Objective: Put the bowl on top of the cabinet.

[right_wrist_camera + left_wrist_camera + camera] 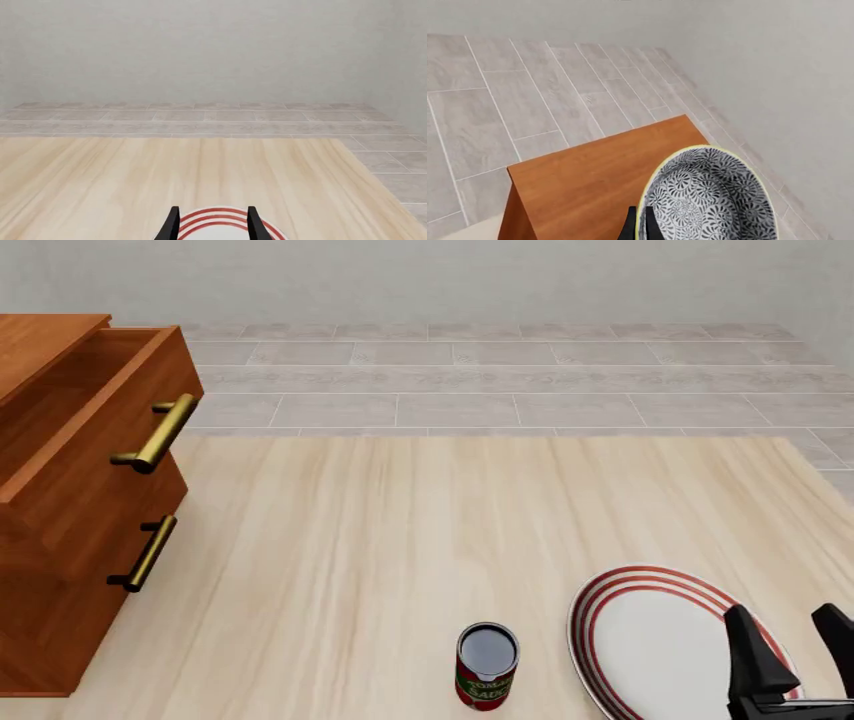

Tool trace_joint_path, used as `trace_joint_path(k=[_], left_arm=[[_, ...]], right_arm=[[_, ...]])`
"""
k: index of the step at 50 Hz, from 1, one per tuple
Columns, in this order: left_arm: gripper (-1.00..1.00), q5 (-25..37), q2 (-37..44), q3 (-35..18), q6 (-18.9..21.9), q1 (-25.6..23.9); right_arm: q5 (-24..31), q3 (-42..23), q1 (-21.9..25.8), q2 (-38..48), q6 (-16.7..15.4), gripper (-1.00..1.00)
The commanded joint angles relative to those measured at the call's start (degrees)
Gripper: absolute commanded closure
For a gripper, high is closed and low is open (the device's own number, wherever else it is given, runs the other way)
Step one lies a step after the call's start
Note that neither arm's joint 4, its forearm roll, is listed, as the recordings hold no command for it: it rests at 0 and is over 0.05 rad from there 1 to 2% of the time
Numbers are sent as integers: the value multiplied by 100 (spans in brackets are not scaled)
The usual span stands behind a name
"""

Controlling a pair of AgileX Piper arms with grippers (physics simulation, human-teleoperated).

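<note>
left claw [639, 225] pinching bowl [710, 200] rim (over cabinet [587, 185] top), right claw [797, 645] open

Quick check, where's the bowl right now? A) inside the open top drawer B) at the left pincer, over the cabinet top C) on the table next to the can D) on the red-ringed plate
B: the left wrist view shows the bowl at the left pincer, its rim between the fingertips, with the cabinet top beneath; whether it already rests there is unclear.
</note>
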Motion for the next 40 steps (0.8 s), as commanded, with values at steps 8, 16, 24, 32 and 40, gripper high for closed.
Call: trace_joint_path(k=[8, 16, 24, 32, 40], left_arm=[[-100, 49, 120, 114, -45, 307], [-100, 19, -304, 156, 11, 483], [-100, -6, -869, 236, -145, 344], [-100, 85, -1368, 204, -316, 308], [-100, 140, -1521, 242, -341, 187]], right_arm=[[141, 3, 4, -148, -4, -100], [193, 1, 5, -199, -3, -100], [205, 1, 5, -209, -2, -100], [162, 2, 5, -167, -2, -100], [184, 2, 2, -186, 1, -100]])
